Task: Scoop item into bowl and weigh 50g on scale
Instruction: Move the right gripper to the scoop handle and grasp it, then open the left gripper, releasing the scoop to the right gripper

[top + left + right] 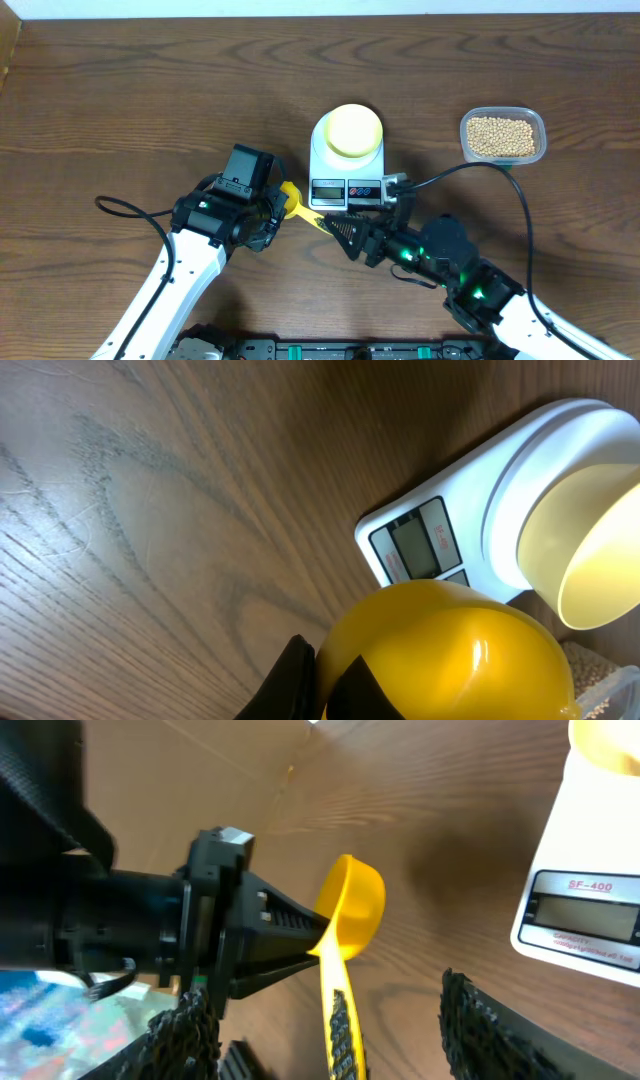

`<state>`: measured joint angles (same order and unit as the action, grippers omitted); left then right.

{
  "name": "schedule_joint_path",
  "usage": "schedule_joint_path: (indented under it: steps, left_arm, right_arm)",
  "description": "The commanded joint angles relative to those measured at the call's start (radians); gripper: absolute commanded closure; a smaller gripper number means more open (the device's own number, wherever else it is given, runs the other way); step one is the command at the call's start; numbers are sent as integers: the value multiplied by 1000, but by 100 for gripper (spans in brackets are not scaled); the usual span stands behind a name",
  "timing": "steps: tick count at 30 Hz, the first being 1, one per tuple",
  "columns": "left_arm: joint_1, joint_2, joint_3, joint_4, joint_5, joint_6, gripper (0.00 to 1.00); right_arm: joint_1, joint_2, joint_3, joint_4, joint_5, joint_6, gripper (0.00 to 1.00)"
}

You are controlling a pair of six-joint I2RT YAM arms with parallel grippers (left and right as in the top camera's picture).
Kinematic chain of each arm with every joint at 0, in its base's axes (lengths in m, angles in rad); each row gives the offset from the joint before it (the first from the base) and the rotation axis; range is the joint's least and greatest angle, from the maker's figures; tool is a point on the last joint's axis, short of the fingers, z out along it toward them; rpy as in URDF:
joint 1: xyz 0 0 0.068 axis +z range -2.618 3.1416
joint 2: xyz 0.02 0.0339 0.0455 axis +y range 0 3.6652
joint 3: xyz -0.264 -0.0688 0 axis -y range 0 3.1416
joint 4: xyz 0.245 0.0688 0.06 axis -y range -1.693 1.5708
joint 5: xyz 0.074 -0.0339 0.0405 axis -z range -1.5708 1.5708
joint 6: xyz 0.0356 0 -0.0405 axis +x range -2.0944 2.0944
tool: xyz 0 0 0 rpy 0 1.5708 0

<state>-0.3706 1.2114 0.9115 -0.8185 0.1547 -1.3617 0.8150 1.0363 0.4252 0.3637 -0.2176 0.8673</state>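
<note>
The pale-yellow bowl [354, 131] stands empty on the white scale [343, 186]. The item, small tan beans [501, 137], fills a clear tub at the right. My left gripper [288, 205] is shut on the yellow scoop [297, 205], at the rim of the cup, just left of the scale's display. In the right wrist view the scoop [352, 898] hangs empty above the wood. Its handle [338, 1020] runs down between the fingers of my right gripper [325, 1000], which stand open on either side, clear of it. The left wrist view shows the scoop's cup [450, 655] beside my left gripper [322, 670].
The clear tub [540, 128] sits at the right, about a hand's width from the scale. A black cable [520, 200] loops from the right arm past the tub. A second cable [125, 210] lies left of the left arm. Bare wood table [150, 90] stretches to the back and left.
</note>
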Motion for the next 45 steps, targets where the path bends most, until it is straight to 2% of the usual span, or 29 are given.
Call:
schedule_joint_path:
  steps: [1, 10, 16, 24, 35, 45]
  left_arm:
    - [-2, 3, 27, -3, -12, -5, 92]
    - [-2, 3, 27, -10, -12, -5, 93]
    - [-2, 3, 27, -9, -12, -5, 93]
    - [-7, 3, 27, -9, -7, -5, 93]
    - [-61, 3, 27, -9, -10, -5, 93]
    - [-61, 3, 27, -9, -9, -5, 92]
  right_arm:
    - [24, 69, 16, 38, 85, 92, 34]
    - [25, 184, 16, 199, 23, 191, 46]
    - [35, 188, 16, 202, -2, 214, 57]
    - [85, 188, 16, 202, 3, 217, 60]
    - [95, 188, 16, 201, 5, 218, 71]
    - [103, 188, 16, 185, 5, 224, 77]
